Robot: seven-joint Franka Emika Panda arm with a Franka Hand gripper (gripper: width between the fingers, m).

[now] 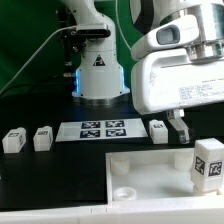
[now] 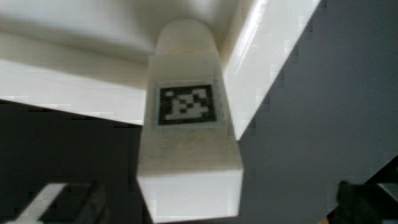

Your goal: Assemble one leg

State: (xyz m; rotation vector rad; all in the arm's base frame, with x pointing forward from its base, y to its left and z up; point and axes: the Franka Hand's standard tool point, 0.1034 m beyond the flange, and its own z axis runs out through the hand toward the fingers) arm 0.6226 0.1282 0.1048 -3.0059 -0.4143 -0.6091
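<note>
One leg (image 1: 208,163), a white block with a square marker tag, stands upright at the right corner of the large white panel (image 1: 150,172). I cannot tell whether it sits in a socket. My gripper (image 1: 195,138) hangs just above it, open. In the wrist view the leg (image 2: 189,110) runs down the middle toward the panel (image 2: 71,60). The fingers (image 2: 50,205) show dark at both sides, apart from the leg. Three more legs lie on the black table: two at the exterior view's left (image 1: 13,140) (image 1: 42,138) and one beside the marker board (image 1: 159,130).
The marker board (image 1: 105,129) lies flat behind the panel. The robot base (image 1: 98,70) stands at the back with cables running to the exterior view's left. The panel has a round socket at its left corner (image 1: 122,191).
</note>
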